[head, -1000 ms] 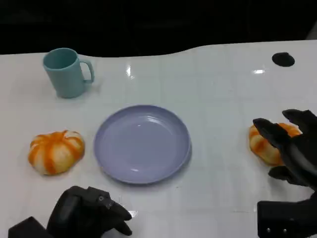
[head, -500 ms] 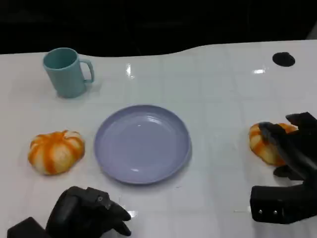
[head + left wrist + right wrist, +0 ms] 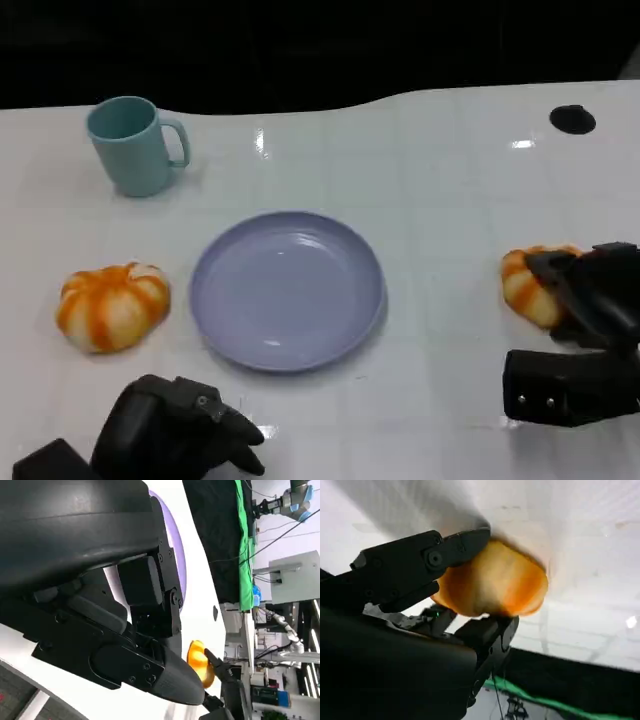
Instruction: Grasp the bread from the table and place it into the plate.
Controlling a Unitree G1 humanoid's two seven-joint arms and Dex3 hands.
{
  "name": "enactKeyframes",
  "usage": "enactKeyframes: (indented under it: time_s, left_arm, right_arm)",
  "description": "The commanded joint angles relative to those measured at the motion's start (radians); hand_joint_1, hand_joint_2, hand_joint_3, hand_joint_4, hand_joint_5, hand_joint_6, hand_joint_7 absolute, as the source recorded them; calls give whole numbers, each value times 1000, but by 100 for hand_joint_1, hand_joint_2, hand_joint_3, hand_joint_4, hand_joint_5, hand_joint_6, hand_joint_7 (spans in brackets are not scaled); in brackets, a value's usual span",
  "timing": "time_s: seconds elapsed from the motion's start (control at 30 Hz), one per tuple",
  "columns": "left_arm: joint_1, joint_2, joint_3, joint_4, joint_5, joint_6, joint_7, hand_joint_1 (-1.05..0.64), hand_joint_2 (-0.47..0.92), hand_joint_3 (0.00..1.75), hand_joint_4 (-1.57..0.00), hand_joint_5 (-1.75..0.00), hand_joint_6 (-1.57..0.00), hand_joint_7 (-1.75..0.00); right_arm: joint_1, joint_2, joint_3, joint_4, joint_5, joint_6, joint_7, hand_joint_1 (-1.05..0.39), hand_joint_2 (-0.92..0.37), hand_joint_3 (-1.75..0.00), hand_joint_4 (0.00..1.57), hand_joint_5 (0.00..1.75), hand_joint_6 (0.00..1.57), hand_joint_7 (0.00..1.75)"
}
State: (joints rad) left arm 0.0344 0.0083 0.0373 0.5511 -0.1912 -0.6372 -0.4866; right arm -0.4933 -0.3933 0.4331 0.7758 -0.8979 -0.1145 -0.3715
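Right hand [image 3: 585, 292] has its fingers wrapped round the bread [image 3: 527, 285], closing on it where it sits on the counter [image 3: 440, 160], well off to the right of the plate [image 3: 288, 289]. The wrist view shows black fingers [image 3: 420, 560] on both sides of the bun. Left hand [image 3: 180, 430] sits curled up holding nothing, just in front of the plate. A second bread [image 3: 112, 305] lies left of the plate, with a mug [image 3: 132, 146] behind and left of it.
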Motion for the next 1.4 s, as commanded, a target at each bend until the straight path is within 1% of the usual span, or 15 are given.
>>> enactKeyframes:
  time_s: [0.03, 0.1, 0.17, 0.37, 0.43, 0.53, 0.73, 0.8, 0.83, 0.87, 0.9, 0.97, 1.1, 1.23, 1.4]
  left_arm:
    - [9, 14, 5, -10, -6, 7, 3, -105, 90, 0, -144, -67, -157, -24]
    - [9, 15, 6, -11, -8, 9, 2, -105, 90, 0, -144, -67, -157, -24]
    - [8, 15, 6, -9, -5, 6, 3, -105, 90, 0, -144, -68, -157, -24]
    - [6, 15, 8, -1, -9, 0, -1, -105, 91, 0, -144, -68, -157, -24]
    - [5, 15, 8, 0, -10, 0, -2, -105, 91, 0, -144, -68, -157, -24]
    - [6, 15, 8, -3, -11, 0, 0, -105, 90, 0, -144, -68, -157, -24]
    - [12, 17, 5, -10, -6, -4, 1, -105, 91, 0, -144, -67, -157, -24]
    - [14, 17, 4, -11, -6, -4, 0, -105, 91, 0, -144, -67, -157, -24]
    - [15, 18, 3, -14, -5, -2, 0, -105, 91, 0, -144, -67, -157, -24]
    - [15, 17, 2, -15, -4, -2, 1, -105, 91, 0, -144, -67, -157, -24]
    - [16, 17, 2, -16, -3, 0, 2, -105, 91, 0, -144, -67, -157, -24]
    - [16, 16, 1, -18, -3, 4, 5, -105, 91, 0, -144, -67, -157, -24]
    - [13, 16, 0, -17, -4, 10, 4, -105, 90, 0, -144, -67, -157, -24]
    - [13, 15, -3, -20, -4, 14, 4, -105, 90, 0, -144, -67, -157, -24]
    - [13, 11, -5, -22, -7, 18, 5, -105, 89, 0, -144, -67, -157, -25]
  right_arm:
    - [-3, -24, 18, 52, 19, -82, -72, -9, -82, -1, 94, 156, 139, 6]
    - [-5, -23, 22, 64, 19, -93, -103, -9, -84, -1, 88, 169, 144, 9]
    - [-4, -19, 22, 64, 22, -93, -121, -7, -83, 0, 83, 173, 142, 15]
    - [14, -11, -2, 30, 71, -116, -144, -1, -81, 0, 84, 175, 100, 103]
    - [24, -11, -8, 7, 87, -115, -141, 0, -82, -1, 83, 175, 91, 121]
    - [41, -13, -16, -32, 101, -118, -150, 0, -82, -1, 86, 175, 94, 118]
    - [80, -26, -23, -138, 98, -145, -187, 3, -80, -1, 89, 175, 95, 126]
    - [92, -26, -32, -173, 109, -162, -189, 5, -82, -3, 93, 174, 100, 119]
    - [96, -26, -36, -186, 113, -173, -190, 5, -80, -8, 94, 173, 103, 111]
    - [103, -24, -41, -209, 121, -191, -189, 6, -67, -35, 95, 173, 106, 108]
    - [110, -22, -45, -231, 129, -207, -188, 7, -42, -82, 98, 173, 105, 116]
    - [126, -11, -53, -284, 145, -241, -177, 9, -25, -117, 101, 173, 103, 123]
    - [134, 16, -50, -329, 164, -291, -160, 14, -19, -129, 103, 174, 103, 128]
    - [119, 79, -35, -336, 177, -314, -142, 14, -13, -144, 105, 174, 102, 134]
    - [65, 164, -6, -283, 143, -337, -178, 12, -9, -150, 106, 173, 101, 137]
